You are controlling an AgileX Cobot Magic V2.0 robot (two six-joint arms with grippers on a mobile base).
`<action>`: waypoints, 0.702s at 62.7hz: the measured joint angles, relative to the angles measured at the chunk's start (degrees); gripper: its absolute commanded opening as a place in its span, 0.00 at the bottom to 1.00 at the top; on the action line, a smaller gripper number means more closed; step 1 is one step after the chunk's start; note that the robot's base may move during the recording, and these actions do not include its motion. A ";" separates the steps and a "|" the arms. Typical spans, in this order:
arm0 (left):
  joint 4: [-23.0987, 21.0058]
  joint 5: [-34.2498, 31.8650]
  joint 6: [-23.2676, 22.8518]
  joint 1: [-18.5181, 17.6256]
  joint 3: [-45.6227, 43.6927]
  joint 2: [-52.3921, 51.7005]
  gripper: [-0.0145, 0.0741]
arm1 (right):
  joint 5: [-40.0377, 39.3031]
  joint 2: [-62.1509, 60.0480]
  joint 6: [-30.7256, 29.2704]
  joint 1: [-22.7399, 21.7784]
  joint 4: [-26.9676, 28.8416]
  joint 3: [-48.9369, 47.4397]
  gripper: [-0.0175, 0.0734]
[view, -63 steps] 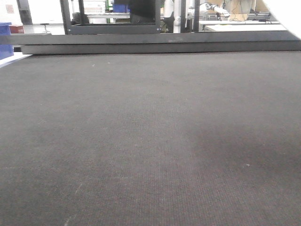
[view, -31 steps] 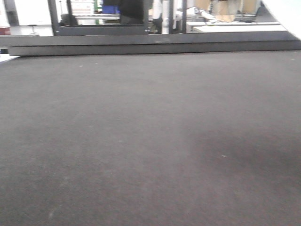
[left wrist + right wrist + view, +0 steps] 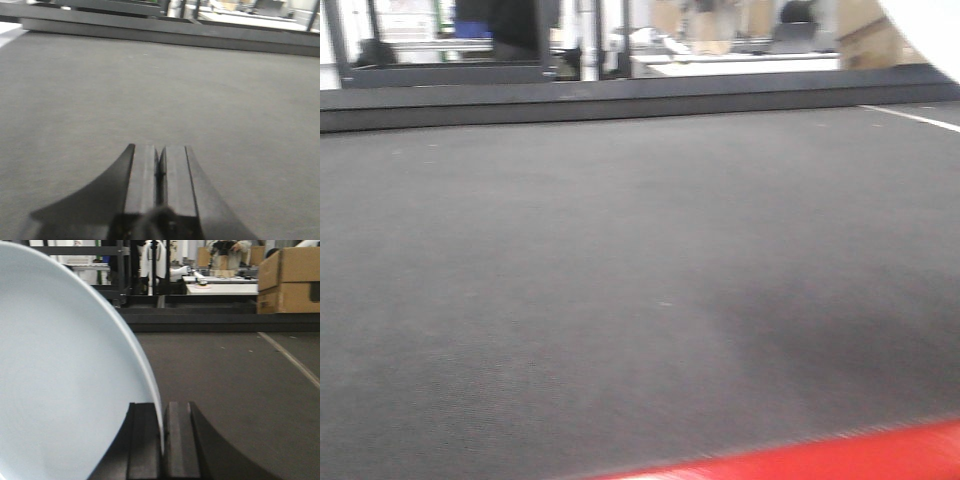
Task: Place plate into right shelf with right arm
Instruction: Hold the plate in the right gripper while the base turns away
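Nearest the right wrist camera, the right gripper (image 3: pixel 162 440) is clamped on the rim of the plate (image 3: pixel 60 380), which rises from the jaws toward 10 o'clock and fills that side of the view. The plate stands on edge, its broad face turned to 9 o'clock. Being round, it has no long axis, but its plane runs near to far along the fingers. The left gripper (image 3: pixel 160 170) has its fingers pressed together on nothing, above the grey mat (image 3: pixel 240 100). The pick-up looks done; carrying and setting down are left. Beyond the mat, at 1 o'clock, sit cardboard boxes (image 3: pixel 290 280). The right shelf cannot be made out among the blurred far frames.
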 measured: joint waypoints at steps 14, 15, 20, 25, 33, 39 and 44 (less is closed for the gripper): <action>0.00 0.00 0.00 0.00 0.00 0.00 0.02 | 0.00 0.00 0.00 0.00 0.00 0.00 0.25; 0.00 0.00 0.00 0.00 0.00 0.00 0.02 | 0.00 0.00 0.00 0.00 0.00 0.00 0.25; 0.00 0.00 0.00 0.00 0.00 0.00 0.02 | 0.00 0.00 0.00 0.00 0.00 0.00 0.25; 0.00 0.00 0.00 0.00 0.00 0.00 0.02 | 0.00 0.00 0.00 0.00 0.00 0.00 0.25; 0.00 0.00 0.00 0.00 0.00 0.00 0.02 | 0.00 0.00 0.00 0.00 0.00 0.00 0.25; 0.00 0.00 0.00 0.00 0.00 0.00 0.02 | 0.00 0.00 0.00 0.00 0.00 0.00 0.25; 0.00 0.00 0.00 0.00 0.00 0.00 0.02 | 0.00 0.00 0.00 0.00 0.00 0.00 0.25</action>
